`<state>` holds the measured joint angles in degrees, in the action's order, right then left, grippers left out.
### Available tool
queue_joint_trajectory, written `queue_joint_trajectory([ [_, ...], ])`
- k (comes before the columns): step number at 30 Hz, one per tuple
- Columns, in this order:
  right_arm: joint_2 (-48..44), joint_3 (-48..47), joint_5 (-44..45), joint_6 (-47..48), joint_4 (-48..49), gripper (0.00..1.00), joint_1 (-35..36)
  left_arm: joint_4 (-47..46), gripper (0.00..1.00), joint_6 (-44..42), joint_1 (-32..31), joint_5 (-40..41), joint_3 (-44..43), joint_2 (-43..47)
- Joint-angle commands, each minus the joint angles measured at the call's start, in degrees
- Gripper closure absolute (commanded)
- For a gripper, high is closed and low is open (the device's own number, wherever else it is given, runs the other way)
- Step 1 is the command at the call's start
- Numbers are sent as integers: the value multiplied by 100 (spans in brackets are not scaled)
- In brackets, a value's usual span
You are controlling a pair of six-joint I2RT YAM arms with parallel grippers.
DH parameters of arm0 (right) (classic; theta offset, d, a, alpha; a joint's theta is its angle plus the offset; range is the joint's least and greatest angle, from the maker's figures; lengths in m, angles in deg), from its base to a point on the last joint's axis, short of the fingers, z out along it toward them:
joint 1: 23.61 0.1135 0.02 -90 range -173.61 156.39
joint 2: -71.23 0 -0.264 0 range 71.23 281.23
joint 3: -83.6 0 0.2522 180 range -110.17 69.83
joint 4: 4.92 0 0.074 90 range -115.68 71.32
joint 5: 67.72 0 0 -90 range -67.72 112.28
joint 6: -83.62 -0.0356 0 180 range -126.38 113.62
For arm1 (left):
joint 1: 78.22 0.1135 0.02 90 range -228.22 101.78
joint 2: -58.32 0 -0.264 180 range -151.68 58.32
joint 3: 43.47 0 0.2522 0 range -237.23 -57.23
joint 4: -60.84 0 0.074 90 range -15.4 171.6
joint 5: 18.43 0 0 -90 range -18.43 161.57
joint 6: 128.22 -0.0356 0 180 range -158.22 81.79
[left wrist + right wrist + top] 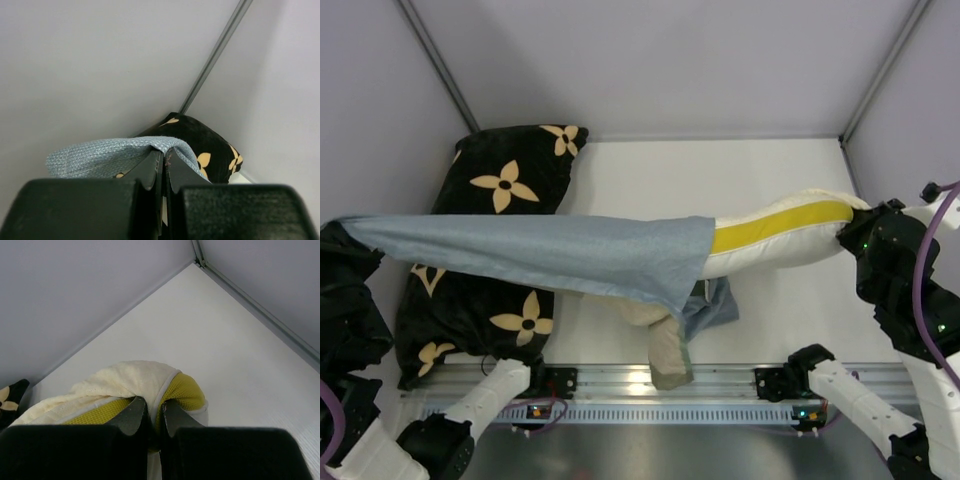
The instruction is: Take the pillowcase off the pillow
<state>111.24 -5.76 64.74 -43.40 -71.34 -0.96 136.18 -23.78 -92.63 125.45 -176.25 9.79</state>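
The pillowcase (540,252) is stretched inside out, blue-grey, from the far left towards the middle, with a cream and olive patch (670,350) hanging at the front. My left gripper (342,240) is shut on its left end; the left wrist view shows its fingers pinching the blue-grey fabric (115,155). The pillow (780,235), cream-white with a yellow band, sticks out of the pillowcase to the right, held above the table. My right gripper (855,235) is shut on its right end; the right wrist view shows the fingers (134,416) clamped on the yellow-edged corner (185,392).
A black cushion with tan flower motifs (505,180) lies along the left, from back to front, under the stretched fabric. The white table (720,180) is walled at the back and sides. A metal rail (650,385) runs along the near edge.
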Motion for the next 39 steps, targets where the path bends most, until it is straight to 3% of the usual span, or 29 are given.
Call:
queue_joint_trajectory([
  [1,24,-421,1361,344,502,100,-68,-480,100,-222,9,579,-297,142],
  [9,165,-500,2099,686,880,100,-77,-682,100,-389,-79,772,-394,230],
  [22,481,-316,2469,1179,1767,100,-358,-981,100,-740,-360,1176,-482,177],
  [39,1141,-325,-421,626,2102,100,-2792,-1632,100,-1391,-782,1695,-534,670],
])
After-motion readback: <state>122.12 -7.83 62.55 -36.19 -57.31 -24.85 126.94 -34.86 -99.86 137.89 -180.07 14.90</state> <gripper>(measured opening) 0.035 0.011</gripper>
